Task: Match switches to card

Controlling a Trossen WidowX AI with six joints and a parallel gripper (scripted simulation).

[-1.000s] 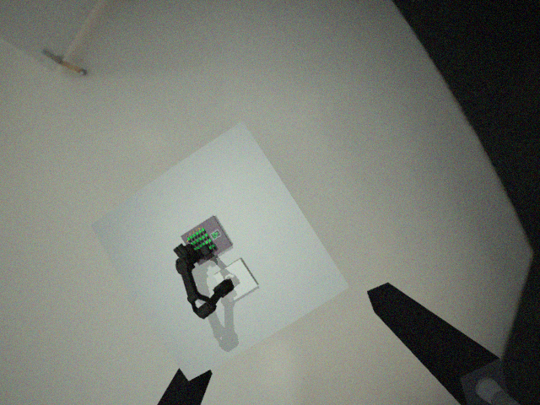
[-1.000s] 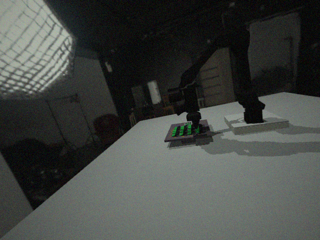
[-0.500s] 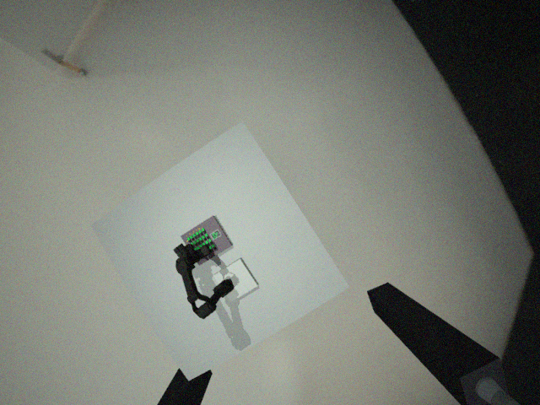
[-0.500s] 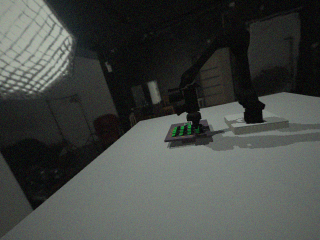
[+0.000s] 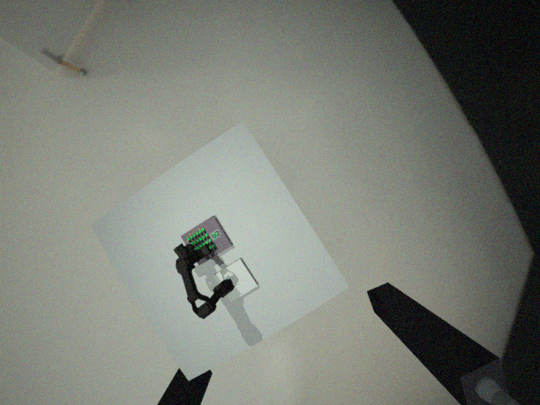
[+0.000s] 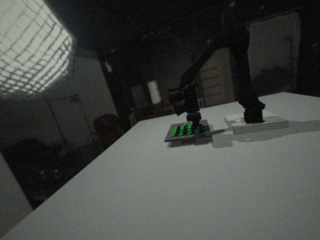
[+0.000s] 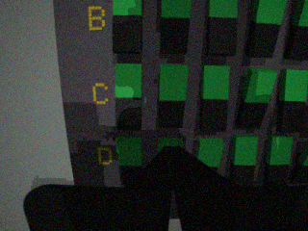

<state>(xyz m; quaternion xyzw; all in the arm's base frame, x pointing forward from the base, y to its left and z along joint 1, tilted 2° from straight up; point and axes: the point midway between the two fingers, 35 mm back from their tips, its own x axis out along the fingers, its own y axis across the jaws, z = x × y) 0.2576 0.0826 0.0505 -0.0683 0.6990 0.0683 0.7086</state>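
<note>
So the switch panel (image 5: 224,235) (image 6: 168,137) (image 7: 79,63) is lying on the white tabletop (image 5: 261,196) (image 6: 155,186), a bit in front of the arm's base plate (image 5: 249,275) (image 6: 273,126). It's got rows of switches, each half green and half dark, with yellow B, C and D beside the rows in the wrist view. The little card (image 5: 215,234) (image 6: 188,123) sits on the panel beside the grid, too small for me to read the squares.

The hand (image 6: 195,125) (image 7: 171,153) is closed all the way with nothing in it, tips pointing down over row D, near its lettered end. Can't tell if they're touching a switch. The black arm (image 5: 187,281) (image 6: 242,64) bends up and over from its base plate, throwing a shadow across the tabletop.
</note>
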